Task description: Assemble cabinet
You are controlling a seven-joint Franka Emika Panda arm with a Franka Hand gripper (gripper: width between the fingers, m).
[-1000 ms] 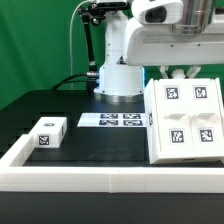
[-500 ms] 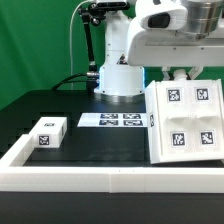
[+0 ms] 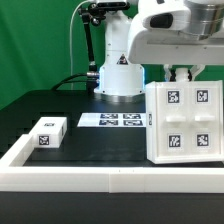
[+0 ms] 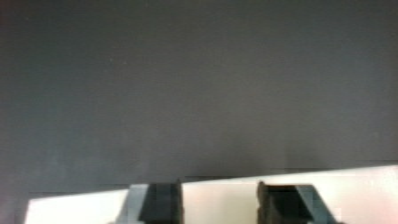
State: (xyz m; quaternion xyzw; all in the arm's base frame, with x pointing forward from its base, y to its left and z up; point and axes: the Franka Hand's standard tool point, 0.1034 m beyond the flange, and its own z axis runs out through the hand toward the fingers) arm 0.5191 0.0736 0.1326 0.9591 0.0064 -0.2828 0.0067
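The white cabinet body (image 3: 185, 125), a large box with several marker tags on its face, stands on the black table at the exterior view's right. My gripper (image 3: 181, 76) is at its top edge, one finger on each side of the edge, closing on it. In the wrist view the gripper (image 4: 221, 207) has the white body (image 4: 342, 200) between its fingertips (image 4: 157, 204), with dark table beyond. A small white box part (image 3: 48, 133) with several tags lies at the exterior view's left, far from the gripper.
The marker board (image 3: 112, 120) lies flat in the middle back of the table. A white raised rim (image 3: 110, 178) runs along the front and left edges. The arm's white base (image 3: 118, 75) stands behind the table, with a green backdrop.
The cabinet body, between the gripper's fingers, has turned from a skewed, leaning pose to a squarer, more upright one. The small box has not moved.
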